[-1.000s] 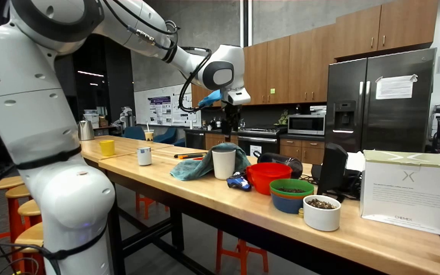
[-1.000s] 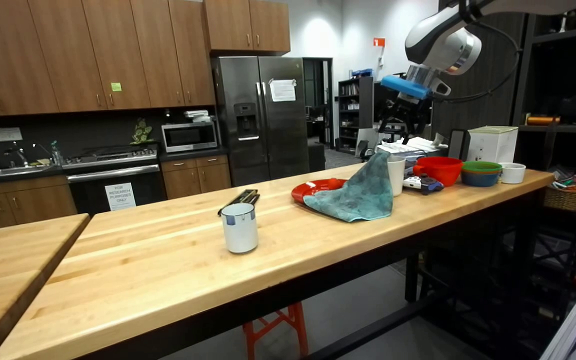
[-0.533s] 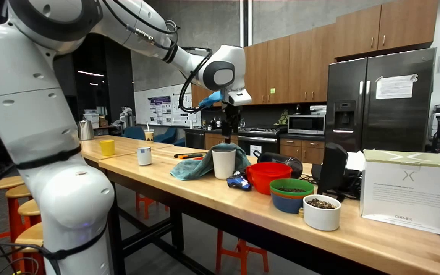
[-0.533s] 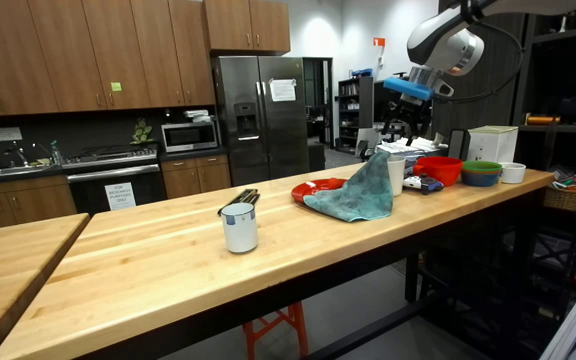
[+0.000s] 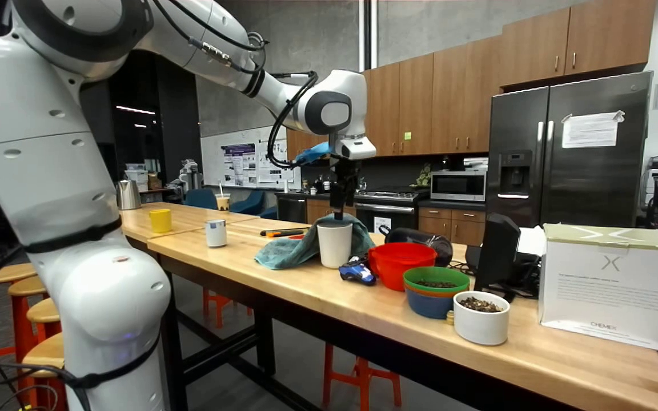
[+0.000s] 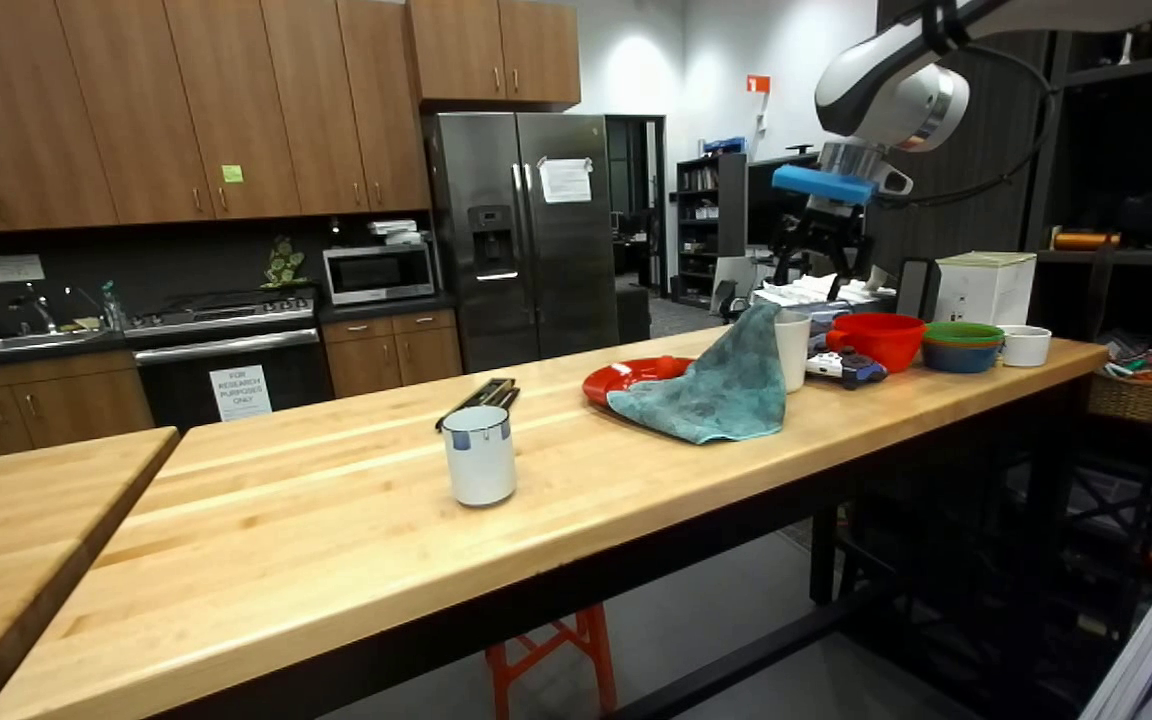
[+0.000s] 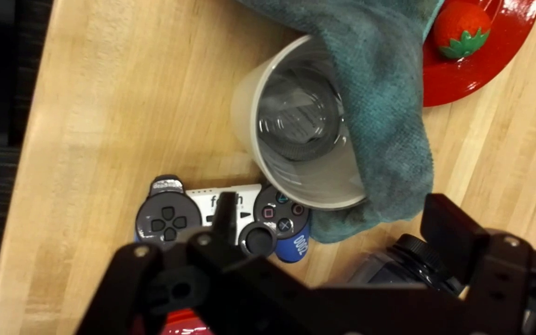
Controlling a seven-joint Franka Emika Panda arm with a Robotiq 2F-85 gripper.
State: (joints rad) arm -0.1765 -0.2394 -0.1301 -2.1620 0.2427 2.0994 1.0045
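My gripper (image 7: 333,216) is open and empty, fingers pointing down. In both exterior views the gripper (image 5: 338,212) (image 6: 809,285) hangs above or just behind the white cup (image 5: 334,246) (image 6: 793,352). In the wrist view the cup (image 7: 244,109) stands upright, with a clear round thing inside. A teal cloth (image 7: 384,107) (image 6: 721,390) drapes over its rim and onto a red plate (image 7: 449,90) (image 6: 611,380) bearing a toy tomato or strawberry (image 7: 462,25). A game controller (image 7: 169,216) (image 5: 357,271) lies beside the cup, under my left finger in the wrist view.
A dark-lidded clear jar (image 7: 417,253) lies below the right finger. A red bowl (image 5: 402,262), stacked bowls (image 5: 434,305), a white bowl (image 5: 480,328) and a Chemex box (image 5: 614,285) line the table. A white mug (image 6: 481,470) and dark tools (image 6: 481,400) stand farther along.
My gripper has come down a little toward the cup and hangs straighter, shifting slightly right in an exterior view. The things on the table have not moved.
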